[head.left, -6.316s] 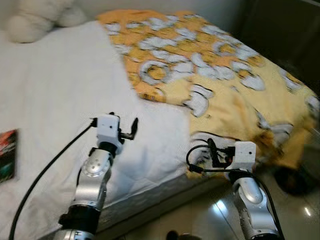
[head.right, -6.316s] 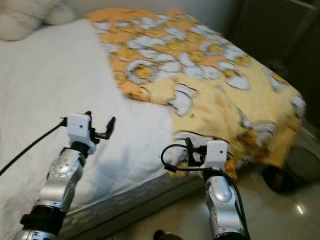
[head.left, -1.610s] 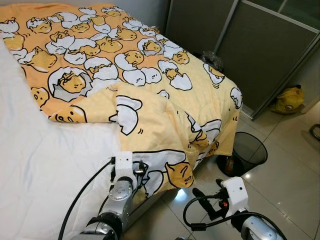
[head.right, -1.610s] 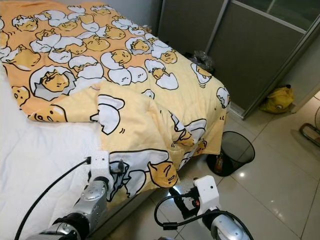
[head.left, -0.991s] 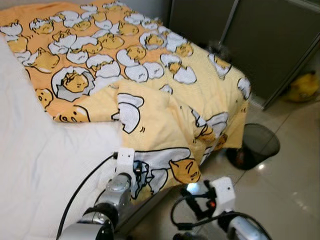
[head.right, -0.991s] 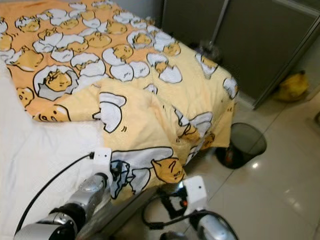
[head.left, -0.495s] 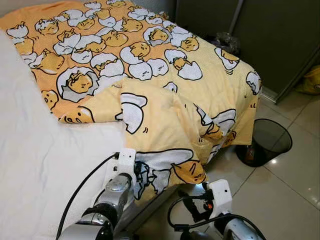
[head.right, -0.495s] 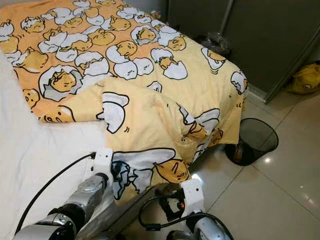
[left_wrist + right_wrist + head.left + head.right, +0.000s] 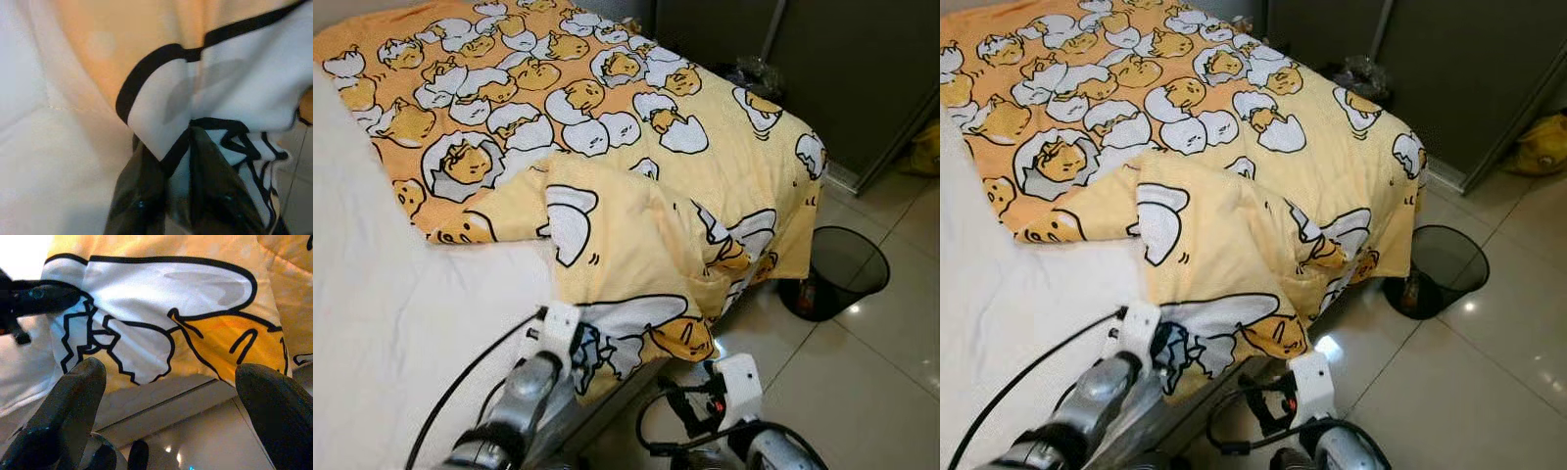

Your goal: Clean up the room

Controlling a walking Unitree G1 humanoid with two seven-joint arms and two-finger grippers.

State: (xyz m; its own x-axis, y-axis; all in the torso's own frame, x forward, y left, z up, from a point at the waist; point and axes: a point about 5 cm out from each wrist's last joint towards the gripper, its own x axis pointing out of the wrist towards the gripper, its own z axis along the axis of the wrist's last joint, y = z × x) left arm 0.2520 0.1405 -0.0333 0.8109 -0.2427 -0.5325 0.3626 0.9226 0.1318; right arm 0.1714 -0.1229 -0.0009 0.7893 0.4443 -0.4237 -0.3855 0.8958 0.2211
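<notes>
A yellow blanket (image 9: pixel 607 147) printed with cartoon eggs covers the far half of the bed, and one corner is folded back toward me. My left gripper (image 9: pixel 579 348) is at that folded corner by the bed's near edge. In the left wrist view its fingers (image 9: pixel 142 196) are shut on the blanket's white and black printed fabric (image 9: pixel 234 93). My right gripper (image 9: pixel 683 409) hangs low beside the bed, over the floor below the corner. In the right wrist view its fingers (image 9: pixel 73 396) stand wide apart and open, holding nothing, with the blanket corner (image 9: pixel 161 313) ahead of them.
A bare white mattress sheet (image 9: pixel 391 294) lies on the left. A black mesh bin (image 9: pixel 837 269) stands on the tiled floor (image 9: pixel 881 372) at the foot of the bed. Dark wardrobe doors (image 9: pixel 862 59) rise behind it, with a yellow bag (image 9: pixel 928 147) at the right edge.
The view has swung from the pillow end to the bed's foot. My left gripper, earlier free above the white sheet, now grips the blanket corner. My right gripper has moved down from the blanket corner to low beside the bed.
</notes>
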